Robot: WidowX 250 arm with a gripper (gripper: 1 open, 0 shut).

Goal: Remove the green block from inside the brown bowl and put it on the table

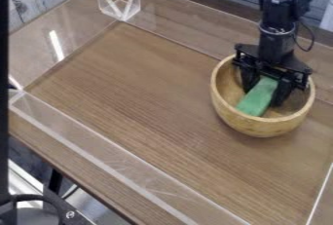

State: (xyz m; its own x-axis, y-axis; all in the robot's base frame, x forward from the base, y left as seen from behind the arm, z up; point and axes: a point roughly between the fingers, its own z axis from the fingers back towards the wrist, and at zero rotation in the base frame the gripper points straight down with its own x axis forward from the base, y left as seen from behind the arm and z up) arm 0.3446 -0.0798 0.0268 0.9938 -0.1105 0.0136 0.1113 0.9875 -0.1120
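Observation:
The green block (259, 99) lies inside the brown bowl (229, 108), which rests on the table (143, 102) at the right side. My black gripper (272, 78) reaches down into the bowl from above, and its fingers have drawn in against the far end of the block. The block's near end shows past the fingers, resting on the bowl's floor. The gripper looks shut on the block.
Low clear acrylic walls (78, 131) edge the tabletop. A clear bracket (120, 3) stands at the back left corner. The bowl sits close to the right wall.

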